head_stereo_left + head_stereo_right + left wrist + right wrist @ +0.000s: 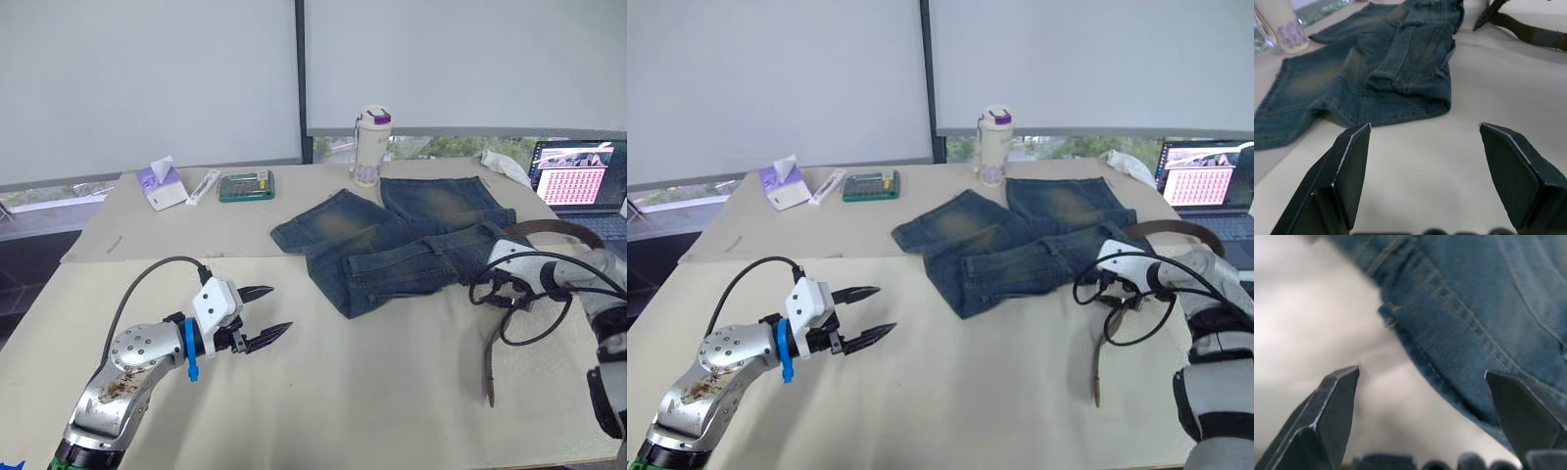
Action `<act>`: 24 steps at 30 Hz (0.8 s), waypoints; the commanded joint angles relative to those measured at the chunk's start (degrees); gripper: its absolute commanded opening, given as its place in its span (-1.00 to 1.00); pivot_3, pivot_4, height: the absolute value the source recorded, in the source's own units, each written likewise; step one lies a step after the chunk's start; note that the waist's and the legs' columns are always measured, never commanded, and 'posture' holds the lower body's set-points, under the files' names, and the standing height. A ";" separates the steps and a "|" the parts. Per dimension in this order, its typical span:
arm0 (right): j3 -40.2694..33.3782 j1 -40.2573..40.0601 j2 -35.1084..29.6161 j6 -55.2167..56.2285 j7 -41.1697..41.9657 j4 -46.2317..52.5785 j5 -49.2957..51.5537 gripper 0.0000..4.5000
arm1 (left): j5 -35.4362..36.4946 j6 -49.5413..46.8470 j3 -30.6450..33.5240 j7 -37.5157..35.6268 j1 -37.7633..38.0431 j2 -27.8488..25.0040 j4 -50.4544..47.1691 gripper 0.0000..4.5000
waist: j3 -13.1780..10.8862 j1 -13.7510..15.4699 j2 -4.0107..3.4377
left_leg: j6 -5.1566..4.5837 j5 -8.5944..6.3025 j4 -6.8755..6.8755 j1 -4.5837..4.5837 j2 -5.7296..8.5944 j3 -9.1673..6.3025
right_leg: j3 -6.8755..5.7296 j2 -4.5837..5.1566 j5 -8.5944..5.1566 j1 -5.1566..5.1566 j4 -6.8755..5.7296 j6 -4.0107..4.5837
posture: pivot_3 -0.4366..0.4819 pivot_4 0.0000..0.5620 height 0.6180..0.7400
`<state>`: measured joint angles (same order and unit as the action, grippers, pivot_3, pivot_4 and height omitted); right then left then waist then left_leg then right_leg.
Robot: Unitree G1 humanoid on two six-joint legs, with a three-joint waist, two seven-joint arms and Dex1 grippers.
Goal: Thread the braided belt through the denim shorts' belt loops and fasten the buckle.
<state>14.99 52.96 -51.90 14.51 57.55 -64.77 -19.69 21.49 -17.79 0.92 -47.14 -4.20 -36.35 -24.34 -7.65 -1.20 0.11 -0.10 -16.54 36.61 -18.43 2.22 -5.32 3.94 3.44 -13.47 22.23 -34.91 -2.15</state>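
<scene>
A pale beige tabletop (343, 392) carries everything. Ahead of the left jaws, well apart, the denim shorts (392, 245) lie flat; their edge lies just before the right jaws. The braided belt (490, 357) lies beside the right jaws. Far beyond the left jaws sit a tissue pack (162, 183), a green box (246, 185) and a tumbler (371, 146). A laptop (580, 178) stands beyond the right jaws.

Left gripper (266, 315) hovers with fingers spread; right gripper (1425, 421), seemingly low, also gapes.
</scene>
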 commanded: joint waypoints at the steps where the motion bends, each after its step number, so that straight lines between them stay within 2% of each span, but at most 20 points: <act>1: -1.16 1.23 0.19 -2.25 0.45 -1.52 0.66 0.99 | 0.60 -0.35 2.19 1.35 1.29 -0.37 -2.96 0.66 | 0.00 0.14 0.00 | 0.00 0.00 0.00 0.00 0.01 -0.03 | 0.00 0.01 0.00 0.00 -0.02 0.00 | -0.05 -0.47 1.00; 7: -3.36 3.14 4.66 -6.18 -7.23 -2.88 1.51 0.99 | 0.14 -0.37 0.22 2.20 1.41 0.24 -3.47 0.66 | -0.01 -0.70 0.04 | 0.01 0.01 0.01 0.06 -0.03 -0.19 | 0.03 -0.02 0.04 0.00 -0.07 0.06 | -0.05 -0.47 1.00; 14: -5.90 2.18 7.06 -8.38 -15.69 -4.27 2.35 0.99 | 2.46 -3.30 0.90 3.17 -0.68 0.74 -4.69 0.66 | 0.00 -1.43 0.05 | 0.01 0.01 0.01 0.07 -0.05 -0.27 | 0.03 -0.05 0.05 0.00 -0.11 0.07 | -0.05 -0.47 1.00; 20: -6.09 2.97 9.86 -7.29 -21.58 -6.96 2.10 0.99 | 2.71 -4.02 -0.28 3.08 -2.12 1.51 -4.03 0.66 | 0.05 -1.51 0.13 | 0.01 0.01 0.01 0.09 -0.04 -0.27 | 0.05 -0.06 0.05 -0.01 -0.11 0.07 | -0.05 -0.47 1.00; 24: -6.39 3.55 11.81 -8.09 -22.72 -9.58 1.87 0.99 | 2.32 -4.04 -0.57 3.07 -2.68 1.73 -3.76 0.66 | 0.21 -1.83 0.39 | 0.01 0.00 0.01 0.13 -0.07 -0.25 | 0.05 -0.10 0.06 -0.03 -0.11 0.08 | -0.05 -0.47 1.00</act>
<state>8.41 56.33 -41.21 6.96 35.30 -72.79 -17.75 23.60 -22.11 0.01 -44.28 -6.15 -34.51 -26.99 -7.44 -3.03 0.50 -0.09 -16.54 36.62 -18.29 2.14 -5.59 3.99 3.32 -13.41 22.18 -35.02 -2.07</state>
